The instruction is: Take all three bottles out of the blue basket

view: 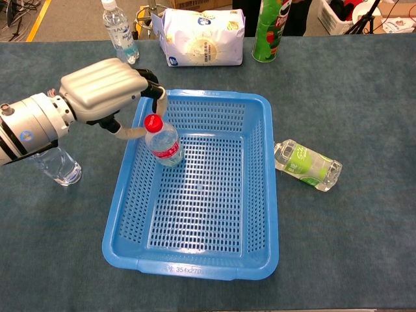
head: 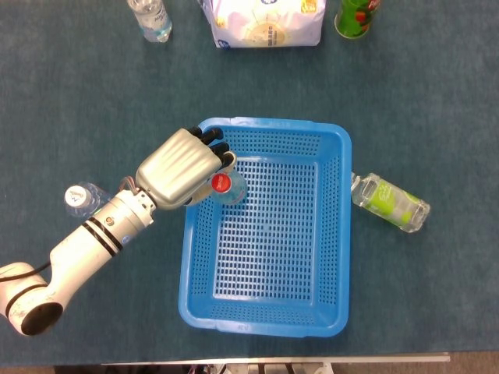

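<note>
The blue basket (head: 335, 226) (view: 263, 195) lies mid-table. One clear bottle with a red cap (head: 224, 186) (view: 162, 142) stands in its far left corner, leaning a little toward my left hand (head: 178, 167) (view: 104, 90). That hand reaches over the basket's left rim; its fingers curl behind the bottle's top and the thumb presses its near side. A white-capped clear bottle (head: 80, 199) (view: 57, 166) stands on the table left of the basket, under my forearm. A green-labelled bottle (head: 390, 202) (view: 307, 164) lies on its side right of the basket. My right hand does not show.
Along the table's far edge stand a water bottle (head: 150, 17) (view: 119, 30), a white bag (head: 265, 22) (view: 200, 36) and a green can (head: 357, 15) (view: 269, 29). Blue-grey cloth covers the table (head: 421, 109).
</note>
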### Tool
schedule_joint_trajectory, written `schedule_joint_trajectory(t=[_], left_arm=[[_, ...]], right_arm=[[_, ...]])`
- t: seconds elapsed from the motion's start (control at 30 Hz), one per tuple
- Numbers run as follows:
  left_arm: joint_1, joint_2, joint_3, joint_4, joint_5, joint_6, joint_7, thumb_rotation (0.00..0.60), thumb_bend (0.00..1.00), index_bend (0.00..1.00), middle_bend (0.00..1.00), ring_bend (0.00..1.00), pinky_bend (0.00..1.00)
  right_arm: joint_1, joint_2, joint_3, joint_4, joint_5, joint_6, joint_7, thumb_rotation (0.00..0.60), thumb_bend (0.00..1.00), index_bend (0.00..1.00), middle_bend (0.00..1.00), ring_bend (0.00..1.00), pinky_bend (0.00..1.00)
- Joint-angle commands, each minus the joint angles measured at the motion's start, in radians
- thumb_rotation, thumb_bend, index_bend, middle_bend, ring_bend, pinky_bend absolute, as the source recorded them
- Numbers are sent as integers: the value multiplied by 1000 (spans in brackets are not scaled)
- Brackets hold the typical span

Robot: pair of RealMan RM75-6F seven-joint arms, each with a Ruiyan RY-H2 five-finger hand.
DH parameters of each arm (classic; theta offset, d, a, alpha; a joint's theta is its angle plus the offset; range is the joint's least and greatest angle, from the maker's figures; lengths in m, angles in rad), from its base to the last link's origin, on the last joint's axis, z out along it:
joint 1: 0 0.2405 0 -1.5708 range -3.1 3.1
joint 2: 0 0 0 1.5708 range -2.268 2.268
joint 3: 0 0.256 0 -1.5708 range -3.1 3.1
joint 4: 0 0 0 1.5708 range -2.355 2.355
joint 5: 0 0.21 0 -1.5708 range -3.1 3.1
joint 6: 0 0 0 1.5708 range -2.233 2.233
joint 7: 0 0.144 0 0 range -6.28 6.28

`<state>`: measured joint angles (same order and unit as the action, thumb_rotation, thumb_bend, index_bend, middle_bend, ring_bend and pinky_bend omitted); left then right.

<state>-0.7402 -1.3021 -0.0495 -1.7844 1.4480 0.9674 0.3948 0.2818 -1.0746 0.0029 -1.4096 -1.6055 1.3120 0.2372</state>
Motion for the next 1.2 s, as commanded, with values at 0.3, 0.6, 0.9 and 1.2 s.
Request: schedule_joint_trajectory(t=[0.3, 0.6, 0.9, 1.2], left_arm=[[-4, -1, 0, 1, 7, -4, -12, 600, 278, 374, 417, 266, 450], [-5, -6, -1, 3, 21, 3, -20, 600, 279, 363, 414, 270, 450], [-5, -14, -2, 13, 26, 6, -21, 600, 279, 393, 415, 271, 450], [-1, -24, 0, 27, 45, 22, -29, 600, 278, 457, 450, 290, 463]], right_arm=[[0, -1, 0, 4, 1, -2, 4, 600, 0, 245, 316, 315, 579], [-2, 0, -1, 5, 1, 2, 6, 600, 0, 245, 316, 315, 579], [-4, -2, -3, 9, 1, 2, 10, 600, 0, 245, 316, 315, 579], [-6, -5, -3, 13, 2, 2, 14, 600, 0, 245, 316, 314, 580]])
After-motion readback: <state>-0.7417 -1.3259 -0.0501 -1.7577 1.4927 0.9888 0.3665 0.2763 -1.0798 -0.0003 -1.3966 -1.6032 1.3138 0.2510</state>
